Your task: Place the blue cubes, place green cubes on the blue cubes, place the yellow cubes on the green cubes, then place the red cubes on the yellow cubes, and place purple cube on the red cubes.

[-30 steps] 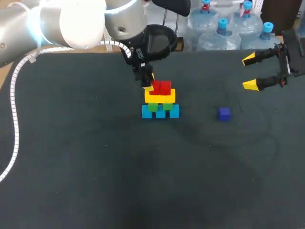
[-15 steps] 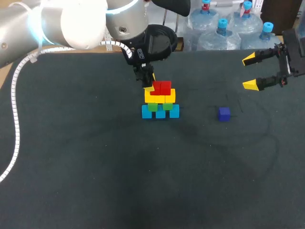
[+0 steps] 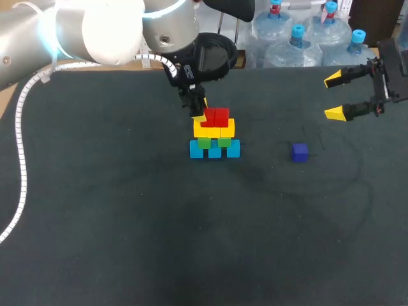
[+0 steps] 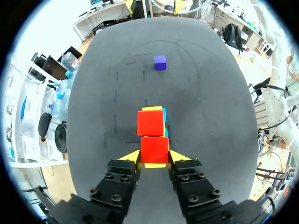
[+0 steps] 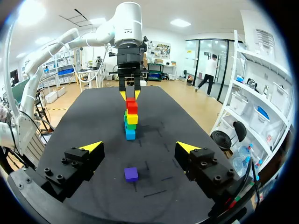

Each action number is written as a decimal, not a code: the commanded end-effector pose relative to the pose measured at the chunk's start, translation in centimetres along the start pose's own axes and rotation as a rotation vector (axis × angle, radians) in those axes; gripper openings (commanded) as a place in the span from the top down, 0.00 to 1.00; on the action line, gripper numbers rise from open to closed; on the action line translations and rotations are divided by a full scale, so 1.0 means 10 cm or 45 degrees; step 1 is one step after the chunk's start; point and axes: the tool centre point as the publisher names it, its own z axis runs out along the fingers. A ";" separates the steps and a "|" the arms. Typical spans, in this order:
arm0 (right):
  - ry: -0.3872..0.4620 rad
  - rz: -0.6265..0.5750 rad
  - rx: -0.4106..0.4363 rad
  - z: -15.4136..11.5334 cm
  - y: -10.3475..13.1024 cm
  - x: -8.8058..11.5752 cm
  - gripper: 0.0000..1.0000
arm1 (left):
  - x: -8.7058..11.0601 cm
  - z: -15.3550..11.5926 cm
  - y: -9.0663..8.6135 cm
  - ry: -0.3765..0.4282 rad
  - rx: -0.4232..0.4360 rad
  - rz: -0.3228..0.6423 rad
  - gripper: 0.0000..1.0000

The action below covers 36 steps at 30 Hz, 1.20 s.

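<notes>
A stack stands mid-table: blue cubes at the base, green cubes on them, yellow cubes above, two red cubes on top. My left gripper is at the stack's top. In the left wrist view its yellow tips press both sides of the nearer red cube, which rests on a yellow cube beside the other red cube. The purple cube lies alone to the right of the stack. My right gripper hangs wide open and empty at the far right, with the purple cube ahead of it.
The dark table top stretches bare to the left and in front of the stack. Its far edge runs just behind my left wrist. My left arm's white cable hangs over the table's left side.
My left wrist has stayed in place above the stack. The cubes and the right arm have kept still.
</notes>
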 end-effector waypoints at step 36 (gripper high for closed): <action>-0.002 -0.002 0.000 0.00 0.00 0.00 0.00 | 0.11 -0.50 -0.04 -0.108 -0.139 0.025 0.00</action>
